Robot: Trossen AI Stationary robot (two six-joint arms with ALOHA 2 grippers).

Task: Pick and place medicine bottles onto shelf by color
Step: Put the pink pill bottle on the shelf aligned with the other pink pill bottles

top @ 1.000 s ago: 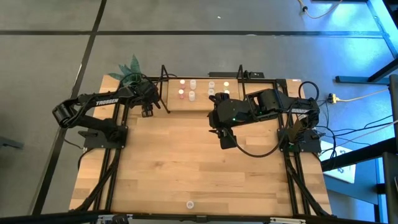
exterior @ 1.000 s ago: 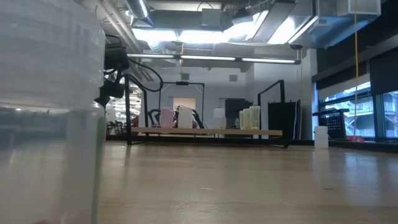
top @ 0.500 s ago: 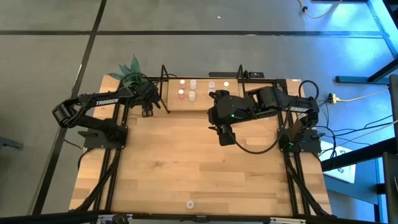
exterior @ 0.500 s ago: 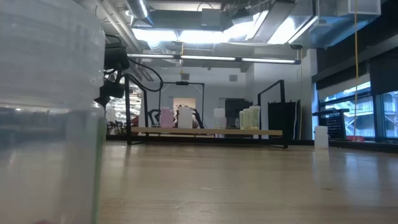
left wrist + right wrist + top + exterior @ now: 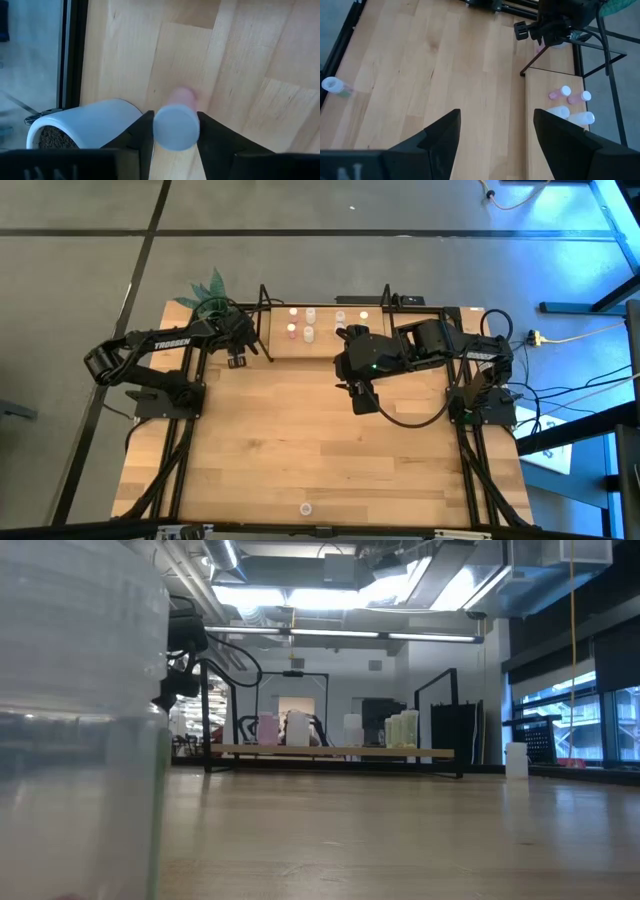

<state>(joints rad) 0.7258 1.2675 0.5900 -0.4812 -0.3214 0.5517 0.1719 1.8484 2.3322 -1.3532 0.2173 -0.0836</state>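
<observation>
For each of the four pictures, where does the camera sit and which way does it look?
High view: overhead, straight down on the table; both arms show.
Low view: table height, looking level toward the shelf; no arm clearly shows.
Left wrist view: down past the left tool, a pink bottle between its fingers.
Right wrist view: past the open right tool.
Shared: the shelf, in the high and right wrist views.

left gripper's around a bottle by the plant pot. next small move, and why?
Probably finish closing, then lift straight up. In the left wrist view the left gripper has a pink bottle between its fingers, standing on the table close to the white pot. A straight lift avoids nudging the pot before carrying it to the shelf.
</observation>
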